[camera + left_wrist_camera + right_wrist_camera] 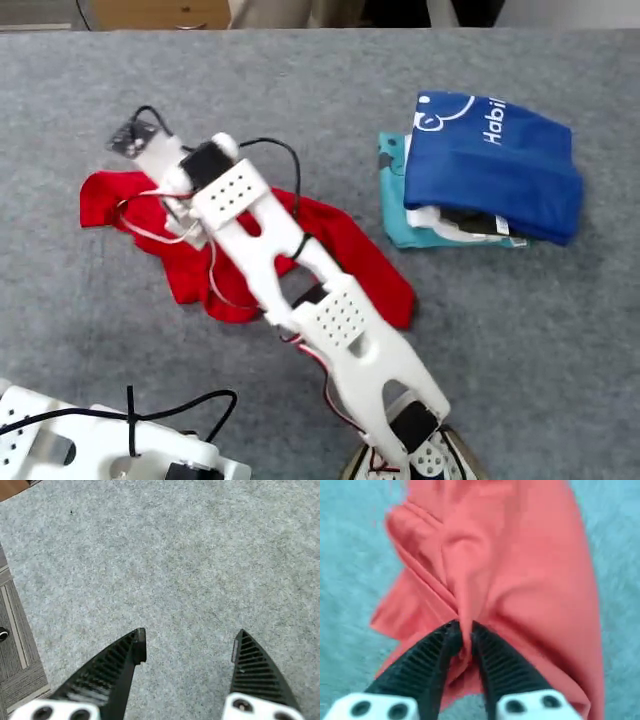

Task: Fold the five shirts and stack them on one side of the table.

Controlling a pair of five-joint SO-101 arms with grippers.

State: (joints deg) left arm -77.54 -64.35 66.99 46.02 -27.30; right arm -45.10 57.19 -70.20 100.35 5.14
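A crumpled red shirt lies left of the table's middle on the grey cloth. My right gripper is down on the shirt's left part, at the end of the white arm that stretches across it. In the right wrist view the right gripper is shut on a raised fold of the red shirt. A stack of folded shirts sits at the right, with a blue shirt on top and a teal shirt at the bottom. My left gripper is open over bare grey cloth, holding nothing.
The left arm's white base sits at the front left corner. The table's far edge runs along the top, with wooden furniture behind it. Floor shows past the table edge in the left wrist view.
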